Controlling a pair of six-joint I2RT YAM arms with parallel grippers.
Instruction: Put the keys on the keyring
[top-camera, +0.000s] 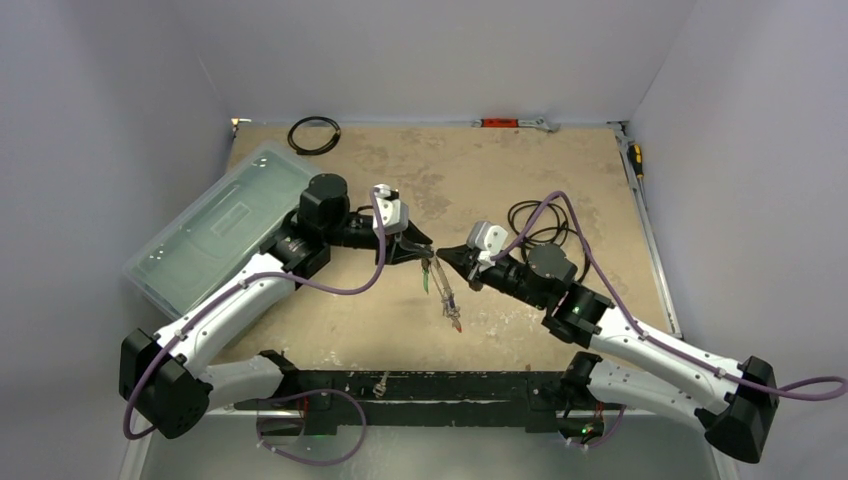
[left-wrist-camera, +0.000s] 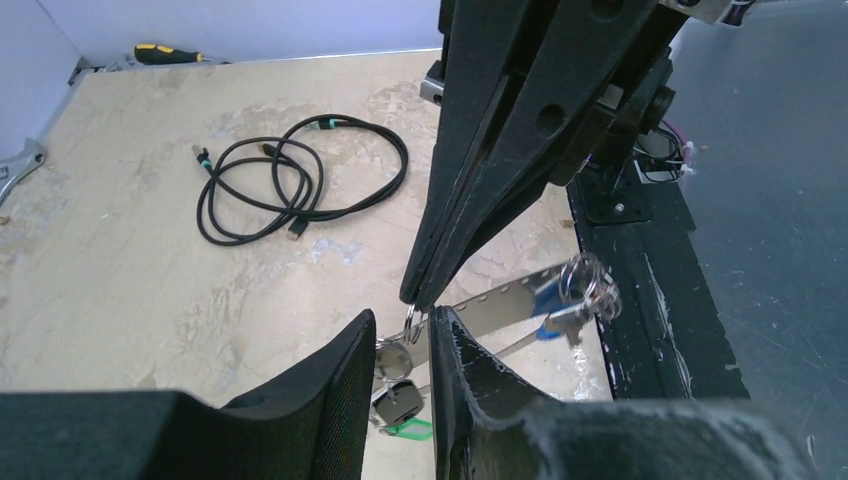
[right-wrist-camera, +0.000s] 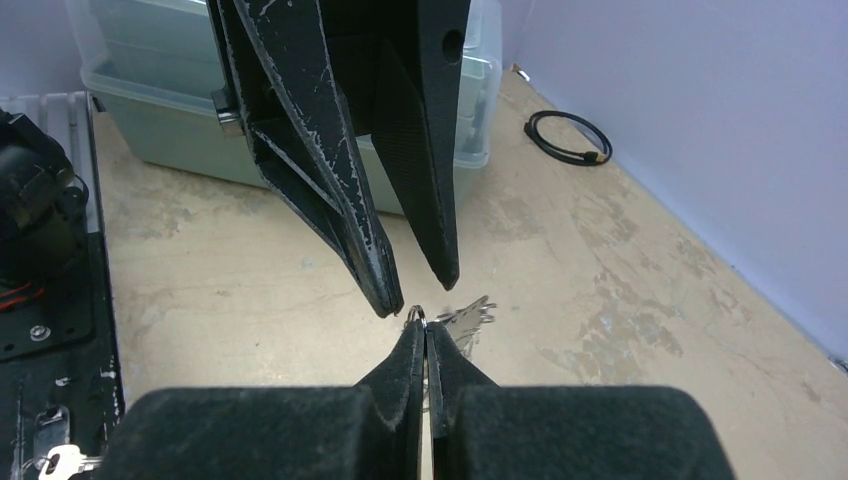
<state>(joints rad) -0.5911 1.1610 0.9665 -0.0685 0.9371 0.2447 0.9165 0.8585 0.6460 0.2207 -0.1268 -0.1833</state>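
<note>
Above the table (top-camera: 560, 180), our right fingers (right-wrist-camera: 405, 365) clamped the keyring (right-wrist-camera: 415, 316) with keys (top-camera: 446, 296) dangling, our left fingers (right-wrist-camera: 340, 200) apart astride it, and we feared a skewed squeeze would twist it free.

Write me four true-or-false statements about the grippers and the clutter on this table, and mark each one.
1. The right gripper is shut on the small silver metal ring. True.
2. The left gripper is clamped fully shut. False: its fingers stand apart, with the ring just beyond their tips.
3. The clear plastic lidded box sits beside the right arm. False: it sits beside the left arm.
4. The loose black cable lies on the table, touching neither gripper. True.
</note>
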